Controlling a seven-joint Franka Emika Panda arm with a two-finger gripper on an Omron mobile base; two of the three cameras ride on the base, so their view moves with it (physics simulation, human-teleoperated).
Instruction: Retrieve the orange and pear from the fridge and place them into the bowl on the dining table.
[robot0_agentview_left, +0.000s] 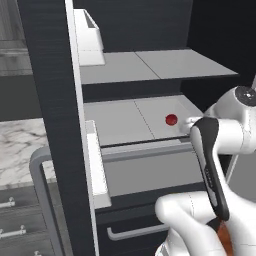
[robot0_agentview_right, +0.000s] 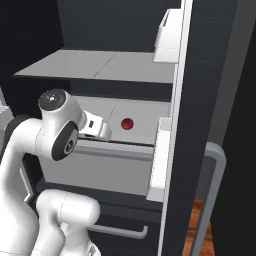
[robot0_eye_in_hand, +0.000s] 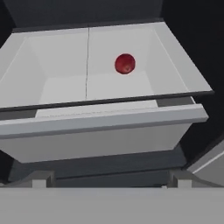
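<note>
The gripper (robot0_eye_in_hand: 109, 183) is spread wide and holds nothing, its tips low in the hand view, pointed into the open fridge (robot0_agentview_left: 55, 100). Ahead of it, on the light-grey shelf (robot0_eye_in_hand: 65, 70), sits one small red round object (robot0_eye_in_hand: 125, 64) — upper centre of the hand view, slightly right of the claw's line. That is likely one of the two fruits to fetch, so the gripper likely goes on to reach for it.

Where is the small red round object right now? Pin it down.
The small red round object lies on the light-grey lower shelf inside the open tall black fridge, right of the shelf's centre seam in both base views, just beyond the robot's hand.
</note>
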